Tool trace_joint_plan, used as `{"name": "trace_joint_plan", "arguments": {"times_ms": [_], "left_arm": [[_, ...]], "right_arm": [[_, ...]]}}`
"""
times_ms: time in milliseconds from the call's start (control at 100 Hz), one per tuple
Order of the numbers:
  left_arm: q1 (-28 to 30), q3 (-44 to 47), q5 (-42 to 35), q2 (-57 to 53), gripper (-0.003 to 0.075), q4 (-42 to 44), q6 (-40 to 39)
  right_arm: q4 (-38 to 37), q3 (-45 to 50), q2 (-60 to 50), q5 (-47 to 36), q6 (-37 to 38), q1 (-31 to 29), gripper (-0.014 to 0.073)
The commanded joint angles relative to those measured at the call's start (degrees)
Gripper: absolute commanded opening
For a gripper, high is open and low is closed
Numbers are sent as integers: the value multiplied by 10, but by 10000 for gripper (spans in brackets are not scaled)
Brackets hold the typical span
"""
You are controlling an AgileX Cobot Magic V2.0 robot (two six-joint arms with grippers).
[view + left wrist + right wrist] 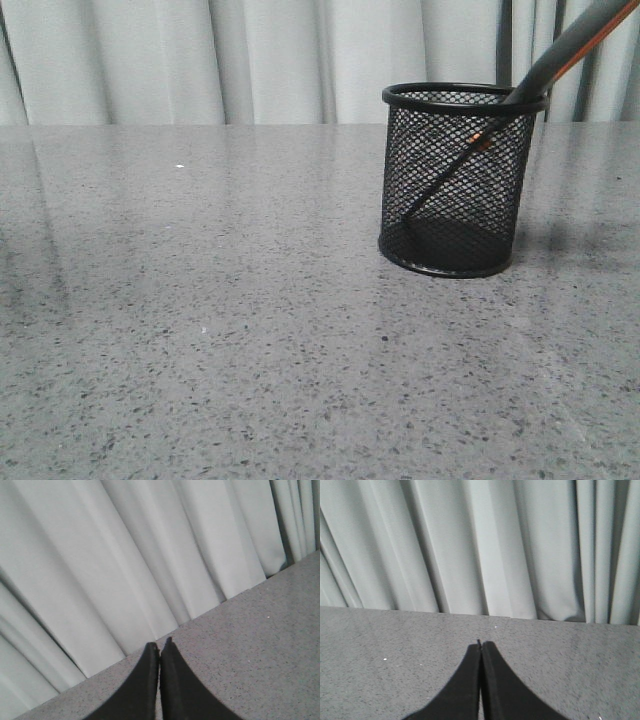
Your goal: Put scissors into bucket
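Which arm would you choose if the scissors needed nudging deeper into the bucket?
Probably the right. The bucket stands right of centre on the table, the scissors leaning out over its right rim. Both the left gripper and right gripper are shut, empty, facing curtains.

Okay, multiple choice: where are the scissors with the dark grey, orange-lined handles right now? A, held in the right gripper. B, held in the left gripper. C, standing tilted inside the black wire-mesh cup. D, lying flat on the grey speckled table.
C: the dark grey, orange-lined scissors lean inside the black wire-mesh cup, blades down behind the mesh, handles sticking out over the rim.
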Motion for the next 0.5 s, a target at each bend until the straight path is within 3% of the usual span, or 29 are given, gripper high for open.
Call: {"name": "trace_joint_plan", "arguments": {"times_ms": [0, 190, 490], "left_arm": [[2, 92, -124, -73, -21, -16, -8], [2, 320, -236, -256, -21, -106, -8], [2, 443, -246, -446, -21, -110, -8]], "right_arm": [[11, 49, -47, -89, -1, -1, -54], [11, 160, -167, -117, -1, -1, -54], [12, 256, -288, -116, -1, -1, -54]]}}
